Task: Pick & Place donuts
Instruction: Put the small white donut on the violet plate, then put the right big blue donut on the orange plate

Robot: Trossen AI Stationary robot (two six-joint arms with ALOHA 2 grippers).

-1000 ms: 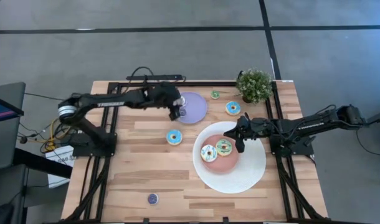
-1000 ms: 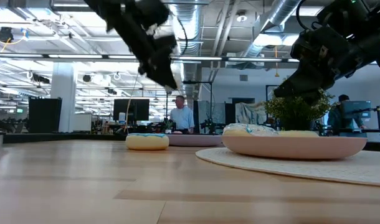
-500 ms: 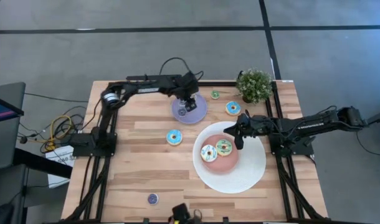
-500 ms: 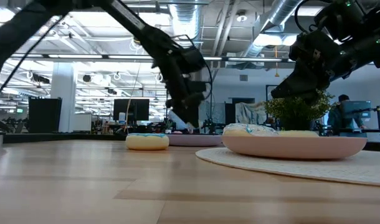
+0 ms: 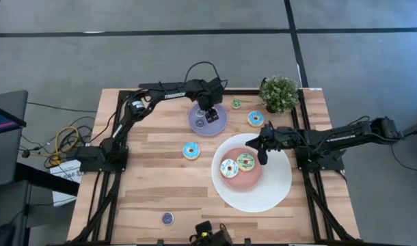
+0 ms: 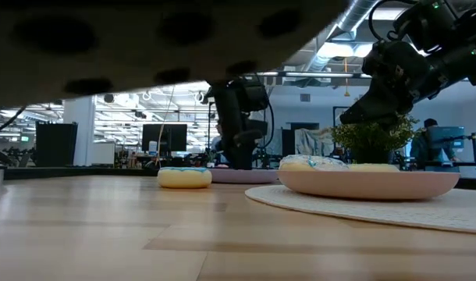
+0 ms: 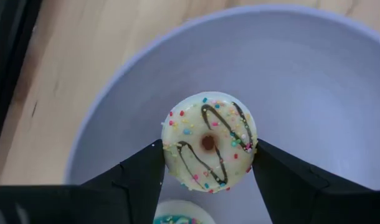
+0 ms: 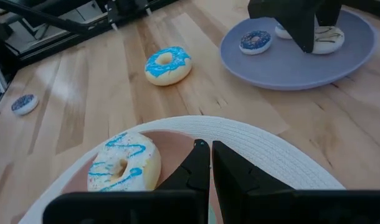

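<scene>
Wooden slats of the table (image 5: 160, 184) fill our high view: our left gripper (image 5: 210, 114) sits over the round lavender plate (image 5: 197, 124), our right gripper (image 5: 262, 155) over the big white plate's (image 5: 277, 188) rim. From table height, we see a blue-iced donut (image 6: 184, 177) lying apart. Our left wrist shows fingers (image 7: 137, 177) clamped on a small cream sprinkled donut (image 7: 209, 141). Our right wrist shows fingers (image 8: 193, 168) nearly together, holding nothing

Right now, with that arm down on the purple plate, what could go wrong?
The left gripper has its fingers on both sides of a cream donut; it may slip out on lifting. Two more small donuts lie close by on the plate and could get knocked. The right gripper hangs low over the big plate.
</scene>
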